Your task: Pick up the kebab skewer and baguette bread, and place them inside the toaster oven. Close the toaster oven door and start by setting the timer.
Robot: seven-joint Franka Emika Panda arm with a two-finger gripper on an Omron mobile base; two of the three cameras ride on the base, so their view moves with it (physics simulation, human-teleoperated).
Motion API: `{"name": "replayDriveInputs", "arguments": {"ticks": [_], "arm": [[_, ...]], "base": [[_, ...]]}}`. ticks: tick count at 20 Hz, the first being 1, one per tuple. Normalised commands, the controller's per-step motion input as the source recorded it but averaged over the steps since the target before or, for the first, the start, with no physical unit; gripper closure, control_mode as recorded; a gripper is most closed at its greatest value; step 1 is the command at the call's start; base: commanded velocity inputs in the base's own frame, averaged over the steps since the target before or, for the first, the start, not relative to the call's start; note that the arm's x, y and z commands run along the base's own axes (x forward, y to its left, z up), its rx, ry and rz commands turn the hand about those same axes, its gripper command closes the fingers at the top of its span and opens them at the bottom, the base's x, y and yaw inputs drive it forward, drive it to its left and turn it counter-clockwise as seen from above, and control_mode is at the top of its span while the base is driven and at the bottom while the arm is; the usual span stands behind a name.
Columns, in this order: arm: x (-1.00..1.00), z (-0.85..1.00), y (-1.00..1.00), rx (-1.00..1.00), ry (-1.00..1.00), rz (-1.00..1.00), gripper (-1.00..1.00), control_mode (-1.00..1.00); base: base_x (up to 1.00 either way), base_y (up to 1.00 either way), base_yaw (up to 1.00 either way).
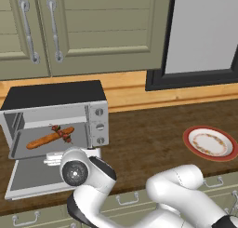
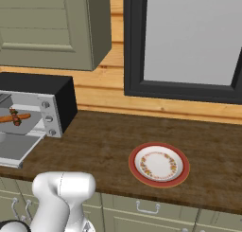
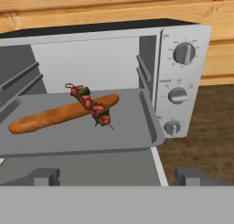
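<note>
The kebab skewer is lying across the baguette bread on the toaster oven tray ahead of my end effector, whose fingers are standing apart. The toaster oven door is lying open beneath me; lifting carelessly, I risk jamming it against the protruding tray.

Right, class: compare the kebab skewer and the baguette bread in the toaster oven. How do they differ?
The baguette bread is long, smooth and plain orange-brown; the kebab skewer is shorter, a thin stick with red-brown and green chunks. The skewer lies crosswise on top of the baguette, which rests flat on the tray. Both are inside the open toaster oven.
</note>
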Motion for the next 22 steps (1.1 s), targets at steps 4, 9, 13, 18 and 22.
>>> {"name": "replayDriveInputs", "arguments": {"ticks": [4,9,13,18,22], "arm": [[0.31,0.00,0.00,0.03,-0.07,0.00,-1.00,-1.00],[0.08,0.00,0.08,0.00,-0.01,0.00,-1.00,-1.00],[0.00,0.00,0.18,0.00,0.00,0.00,-1.00,-1.00],[0.00,-0.01,0.29,0.00,0.00,0.00,-1.00,-1.00],[0.00,-0.11,0.39,-0.06,0.00,0.00,-1.00,-1.00]], "base": [[0.00,0.00,0.00],[0.00,0.00,0.00],[0.00,0.00,0.00],[0.00,0.00,0.00],[0.00,0.00,0.00]]}}
